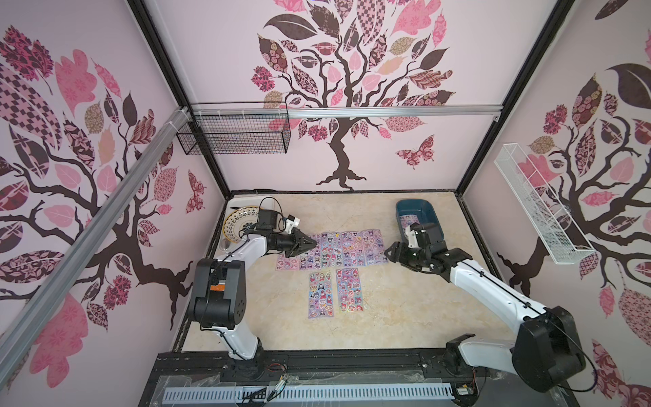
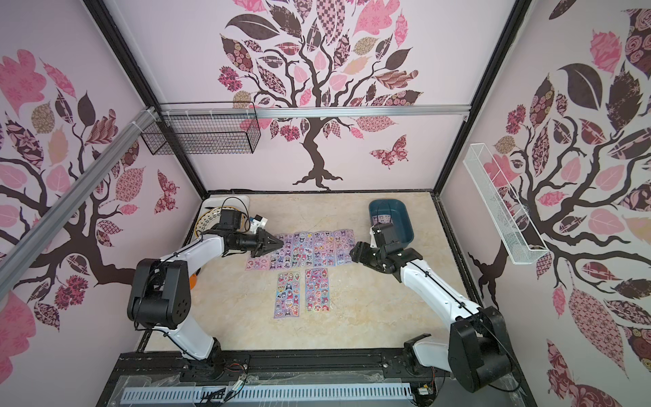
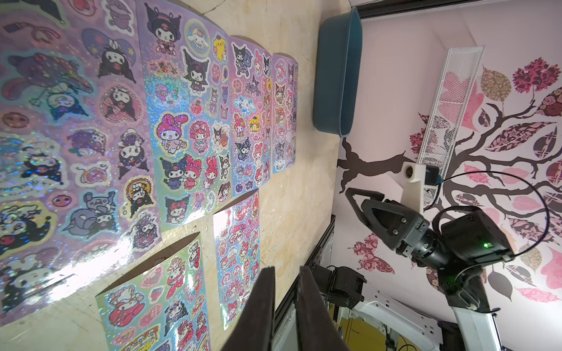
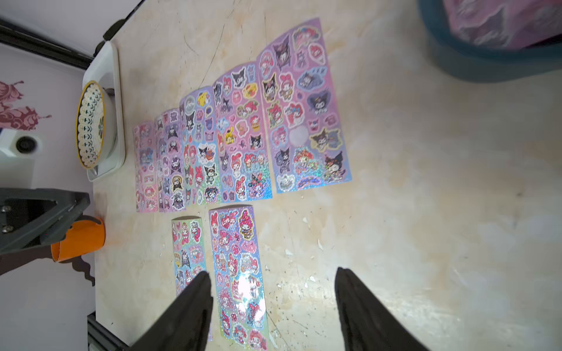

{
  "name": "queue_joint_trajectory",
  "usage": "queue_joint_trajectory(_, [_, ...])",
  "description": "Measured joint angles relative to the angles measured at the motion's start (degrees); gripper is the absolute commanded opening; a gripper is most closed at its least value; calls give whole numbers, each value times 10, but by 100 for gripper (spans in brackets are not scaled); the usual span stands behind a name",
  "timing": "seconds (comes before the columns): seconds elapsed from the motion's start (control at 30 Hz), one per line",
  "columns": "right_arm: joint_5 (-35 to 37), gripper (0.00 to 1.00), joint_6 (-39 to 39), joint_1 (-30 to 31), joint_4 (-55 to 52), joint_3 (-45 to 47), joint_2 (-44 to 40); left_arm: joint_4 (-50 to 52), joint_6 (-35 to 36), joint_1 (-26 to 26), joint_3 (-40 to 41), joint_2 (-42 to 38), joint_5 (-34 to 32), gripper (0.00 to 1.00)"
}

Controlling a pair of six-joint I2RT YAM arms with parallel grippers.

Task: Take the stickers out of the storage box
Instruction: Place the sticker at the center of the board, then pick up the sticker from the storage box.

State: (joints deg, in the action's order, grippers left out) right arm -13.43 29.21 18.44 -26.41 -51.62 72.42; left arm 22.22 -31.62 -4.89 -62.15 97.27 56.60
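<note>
Right end effector (image 4: 270, 273): apart, empty.
Left end effector (image 3: 286, 269): almost together, empty.
Next: sticker (image 1: 408, 219) left in box (image 1: 435, 220), so pinch one edge and lift flat.

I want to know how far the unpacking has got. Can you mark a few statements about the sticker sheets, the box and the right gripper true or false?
1. Seven sticker sheets lie on the table. True.
2. The storage box is empty. False: one sticker sheet lies inside it.
3. The right gripper is open and holds nothing. True.
4. The sheets on the table form one stack. False: five lie side by side in a row, and two more lie nearer the robot's base.
</note>
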Motion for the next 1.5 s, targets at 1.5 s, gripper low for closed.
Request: queue_joint_trajectory(1.5, [128,98,-258,-184,-378,-768,676,32,28,1,-3,-10,-21,21])
